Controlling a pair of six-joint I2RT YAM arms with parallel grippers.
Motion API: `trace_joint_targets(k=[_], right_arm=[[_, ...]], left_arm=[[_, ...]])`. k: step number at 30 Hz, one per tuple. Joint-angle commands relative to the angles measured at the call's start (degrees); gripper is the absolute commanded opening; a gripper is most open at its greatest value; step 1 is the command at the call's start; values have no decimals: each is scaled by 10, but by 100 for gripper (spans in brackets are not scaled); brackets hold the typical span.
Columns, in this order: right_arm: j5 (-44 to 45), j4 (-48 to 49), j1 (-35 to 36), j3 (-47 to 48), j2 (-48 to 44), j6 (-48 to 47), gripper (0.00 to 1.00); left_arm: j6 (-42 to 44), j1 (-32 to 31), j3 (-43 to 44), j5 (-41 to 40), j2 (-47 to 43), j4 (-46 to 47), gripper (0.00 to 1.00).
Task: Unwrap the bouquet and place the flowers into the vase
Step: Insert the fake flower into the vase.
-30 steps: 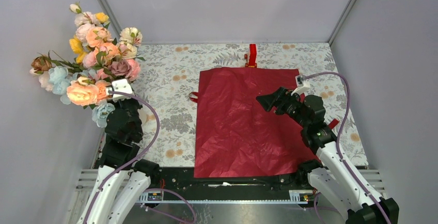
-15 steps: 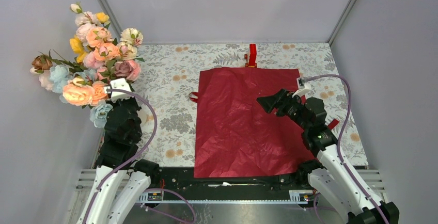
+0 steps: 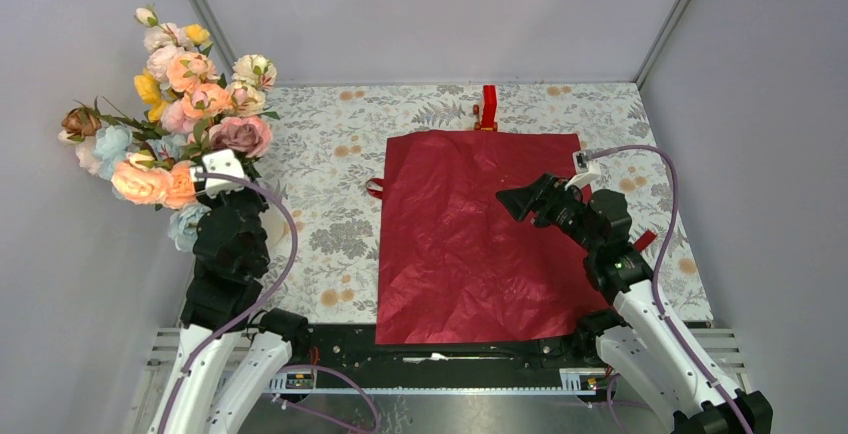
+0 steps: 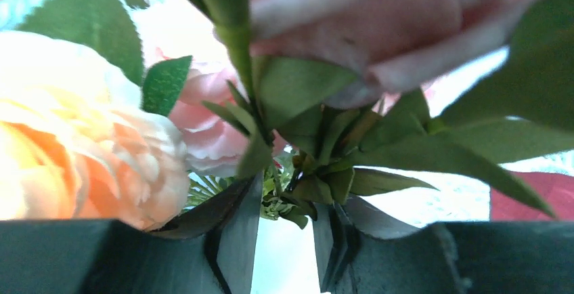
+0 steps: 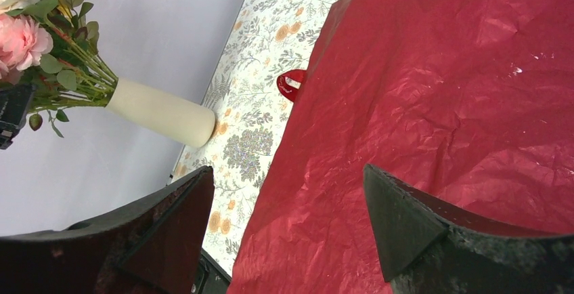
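Flowers (image 3: pixel 112 144), pale blue and brown-mauve, stand bunched with big peach, pink and yellow roses (image 3: pixel 190 74) all around the left claw (image 4: pixel 284 221), which is buried among the blooms. Its fingers (image 4: pixel 233 223) stand partly apart, with green stems and leaves just past their tips. It seems to grip nothing, though foliage crowds that close view. Just below this claw, the right wrist camera shows the stems running down into the white vase (image 5: pixel 162 112), which stands on the floral-patterned worktop (image 3: pixel 330 154).

The right claw (image 5: pixel 285 172) hangs above the dark red wrapping paper (image 3: pixel 460 244), jaws spread wide and empty. The paper lies unfolded and crinkled beneath it, well apart from the vase. A red ribbon loop (image 5: pixel 291 84) lies at the paper's edge to this claw's left, between it and the vase. Beyond the claw, just past the paper's far edge, a small red object (image 3: pixel 489 106) stands upright.
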Motion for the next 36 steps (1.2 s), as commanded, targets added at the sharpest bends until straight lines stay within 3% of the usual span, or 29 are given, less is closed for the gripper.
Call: trace_joint_targets(k=[1, 8, 13, 15, 19, 21, 36], right_arm=[[-10, 23, -4, -3, -5, 1, 87], [-10, 24, -4, -4, -4, 2, 87], [-11, 24, -3, -6, -5, 3, 87], [-11, 23, -4, -7, -6, 4, 87], [-10, 24, -4, -7, -5, 4, 87], [-11, 24, -4, -7, -5, 3, 87], [-14, 24, -4, -4, -1, -1, 87]], left_arm=[[-7, 3, 40, 7, -26, 31, 39], [18, 3, 74, 41, -33, 37, 43], [40, 3, 83, 45, -14, 66, 40], [46, 3, 85, 45, -6, 74, 34], [54, 3, 82, 53, 5, 83, 7], [53, 3, 77, 53, 7, 80, 0], [21, 3, -14, 19, -27, 34, 0]])
